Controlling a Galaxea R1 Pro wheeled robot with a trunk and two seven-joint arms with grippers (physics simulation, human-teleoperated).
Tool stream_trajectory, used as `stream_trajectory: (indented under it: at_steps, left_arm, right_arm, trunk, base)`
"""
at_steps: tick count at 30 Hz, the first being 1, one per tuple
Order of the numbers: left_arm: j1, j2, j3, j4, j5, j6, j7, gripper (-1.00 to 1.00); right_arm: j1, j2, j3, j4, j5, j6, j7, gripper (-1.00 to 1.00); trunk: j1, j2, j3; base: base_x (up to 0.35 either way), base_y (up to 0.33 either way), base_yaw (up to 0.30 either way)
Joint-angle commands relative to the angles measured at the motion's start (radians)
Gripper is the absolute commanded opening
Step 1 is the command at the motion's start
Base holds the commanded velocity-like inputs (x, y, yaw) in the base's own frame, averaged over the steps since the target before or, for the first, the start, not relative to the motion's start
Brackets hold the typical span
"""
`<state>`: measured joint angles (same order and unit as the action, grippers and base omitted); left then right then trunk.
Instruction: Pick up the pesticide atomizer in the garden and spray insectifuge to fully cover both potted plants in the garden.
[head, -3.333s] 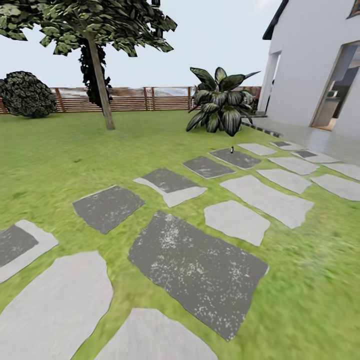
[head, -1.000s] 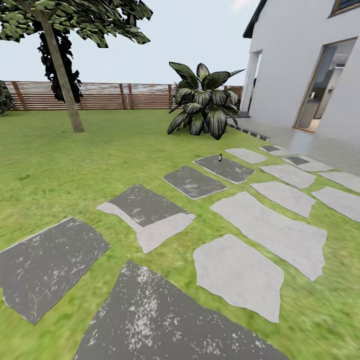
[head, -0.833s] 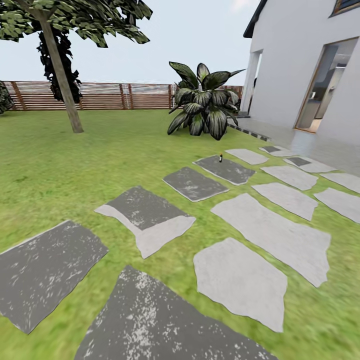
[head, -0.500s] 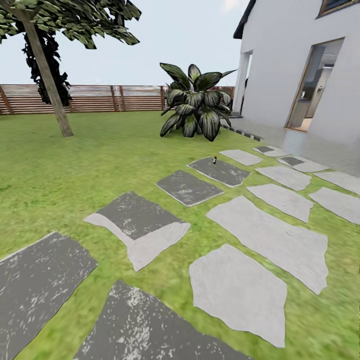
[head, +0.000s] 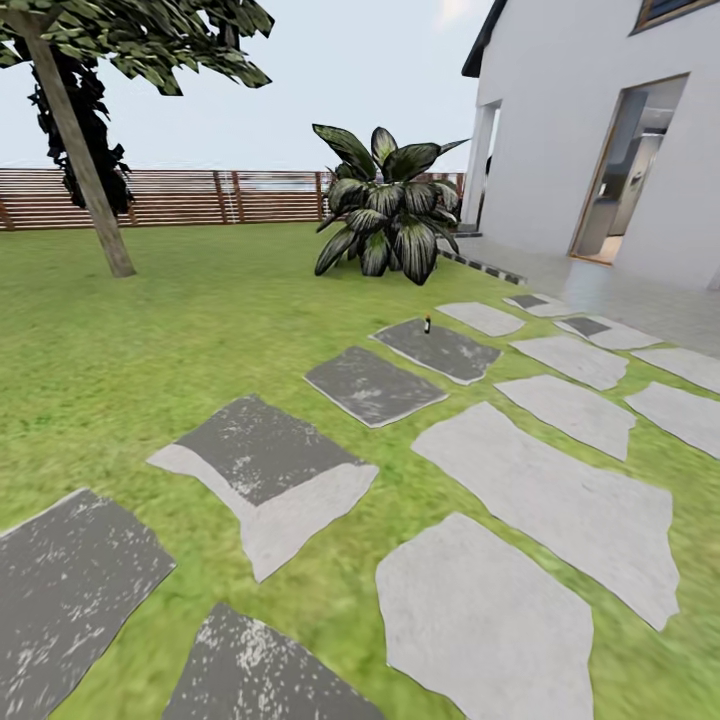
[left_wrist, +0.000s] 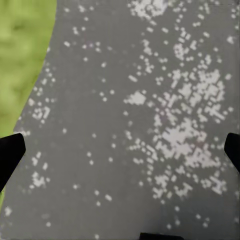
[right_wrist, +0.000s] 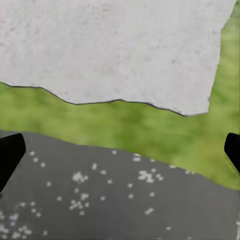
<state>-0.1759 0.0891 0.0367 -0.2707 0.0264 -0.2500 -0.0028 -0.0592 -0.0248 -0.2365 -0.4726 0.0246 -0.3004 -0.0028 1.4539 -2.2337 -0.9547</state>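
Pesticide atomizer (head: 427, 325) stands upright on a dark stepping stone (head: 437, 349).

Open lawn (head: 200, 320) and flat stepping stones (head: 545, 490) lie before me, all the way to the agave (head: 385, 215). Beside the agave, the house wall (head: 560, 130) blocks my right; the tree trunk (head: 75, 150) stands well left of it.
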Motion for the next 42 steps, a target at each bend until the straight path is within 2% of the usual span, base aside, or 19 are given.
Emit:
stream_trajectory:
  at_steps: [1,29,42]
  left_arm:
    - [-0.001,0.000,0.002,0.001,0.003,-0.003,0.000,1.00]
    - [-0.001,-0.002,0.002,0.002,0.001,-0.003,0.000,1.00]
    - [-0.001,-0.002,0.002,0.002,0.002,-0.003,0.000,1.00]
  right_arm:
    - [-0.001,0.000,-0.002,0.001,0.003,-0.005,0.000,1.00]
    - [-0.001,0.002,-0.001,0.014,0.002,-0.009,0.002,1.00]
    - [-0.001,0.002,-0.002,0.014,0.001,-0.010,0.001,1.00]
  trunk:
    - [0.000,0.000,-0.001]
    - [0.000,0.000,-0.001]
    - [0.000,0.000,-0.001]
  base:
    - [0.336,0.000,0.000]
    - [0.336,0.000,-0.002]
    - [0.336,0.000,-0.199]
